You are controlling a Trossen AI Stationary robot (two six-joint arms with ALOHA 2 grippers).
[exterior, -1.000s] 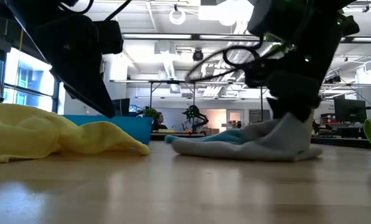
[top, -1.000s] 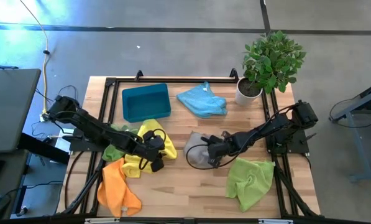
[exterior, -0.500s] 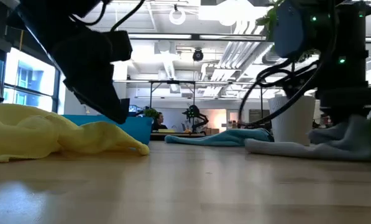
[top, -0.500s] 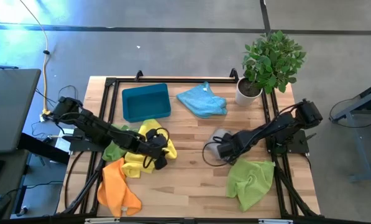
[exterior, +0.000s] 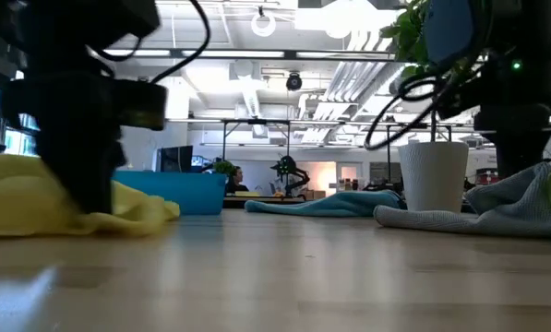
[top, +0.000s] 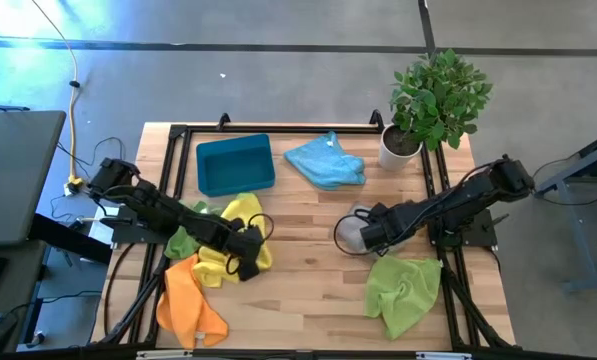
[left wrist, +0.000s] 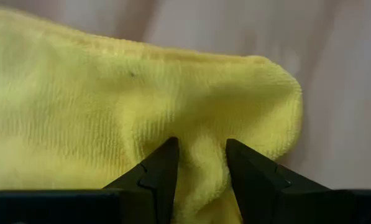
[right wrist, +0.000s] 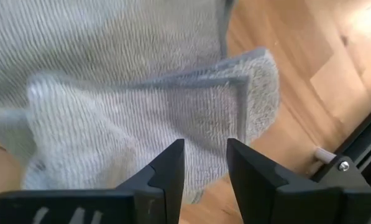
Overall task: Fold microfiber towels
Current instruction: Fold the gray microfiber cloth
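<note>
My left gripper point(top: 240, 262) is down on the yellow towel point(top: 240, 212), part open over a fold of it near its right-hand edge; the wrist view shows the yellow towel point(left wrist: 110, 106) bunched between the fingers. My right gripper point(top: 364, 236) is part open over the grey towel point(top: 350, 230), which lies crumpled at the table's right. In the low view the grey towel point(exterior: 497, 207) rises toward that gripper. An orange towel point(top: 188, 300), a lime green towel point(top: 403, 290) and a light blue towel point(top: 326, 160) lie loose on the table. My left gripper has its two fingers apart on either side of a raised fold of the yellow towel point(left wrist: 201, 158), close to the towel's rounded corner. The fingers come from above, pointing down. The towel lies on the table around them, slack. My right gripper has its two fingers apart over the grey towel point(right wrist: 204, 149), beside a hemmed corner folded over another layer. The fingers slant down from the table's right. The part below them is raised a little point(exterior: 533, 180); the other end lies on the table.
A teal tray point(top: 235, 165) stands at the far left and a potted plant point(top: 433, 100) at the far right corner. Another green cloth point(top: 183, 243) lies under my left arm. Bare wood shows in the table's middle and near edge.
My right gripper has gone toward the table's right edge, dragging the grey towel along the table from the middle to the right side. My left gripper has come down onto the yellow towel and moved toward the left, drawing the towel's right corner back with it.
</note>
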